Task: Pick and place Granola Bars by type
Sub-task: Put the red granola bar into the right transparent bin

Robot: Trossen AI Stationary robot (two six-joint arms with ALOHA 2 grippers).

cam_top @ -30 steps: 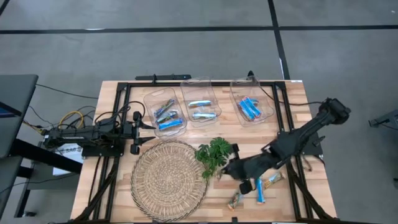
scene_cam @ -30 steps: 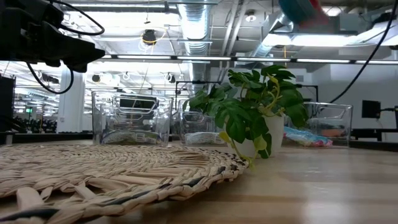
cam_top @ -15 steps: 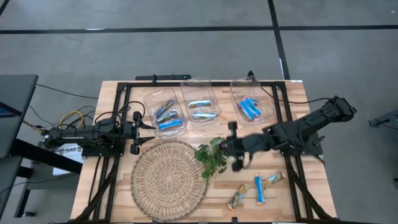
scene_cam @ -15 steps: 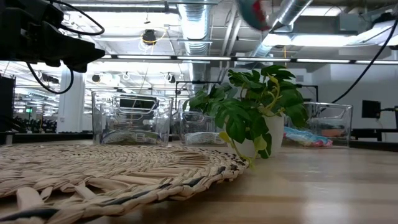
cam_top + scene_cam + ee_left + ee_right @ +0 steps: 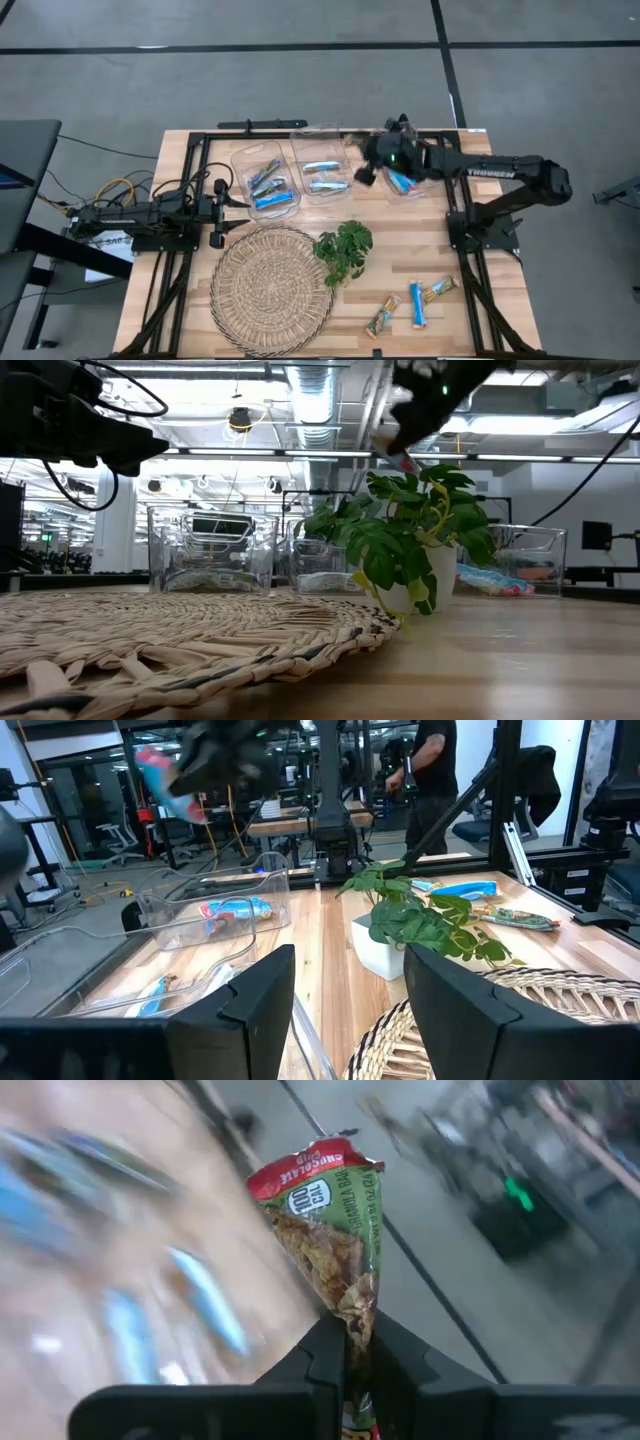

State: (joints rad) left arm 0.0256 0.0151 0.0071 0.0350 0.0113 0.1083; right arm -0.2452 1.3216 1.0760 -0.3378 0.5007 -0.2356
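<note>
My right gripper (image 5: 350,1340) is shut on a granola bar (image 5: 325,1230) in a green and red wrapper. In the high view it hangs over the far part of the table (image 5: 362,170), between the middle clear bin (image 5: 322,172) and the right clear bin (image 5: 420,180). Both bins and the left bin (image 5: 265,180) have wrapped bars lying on their bottoms. Three more bars (image 5: 417,303) lie flat on the wood at the near right. My left gripper (image 5: 350,1010) waits open at the table's left (image 5: 235,203) with nothing between its fingers. My right gripper pinches one end of the bar's wrapper (image 5: 355,1320) between its two fingers. The bar sticks out past the fingertips along their line, its free end (image 5: 315,1175) ahead. The fingers slant downward toward the table's left, and the bar is lifted clear of everything.
A small potted green plant (image 5: 343,250) stands mid-table, next to a round woven mat (image 5: 272,290) at the near left. A black frame (image 5: 200,150) runs along the table's edges. A person (image 5: 435,770) stands in the room beyond the table.
My right gripper, shut on the bar the whole time, has swung fast from the near right by the loose bars, past the plant, to the far edge above the bins. It has turned so that it now points toward the table's left.
</note>
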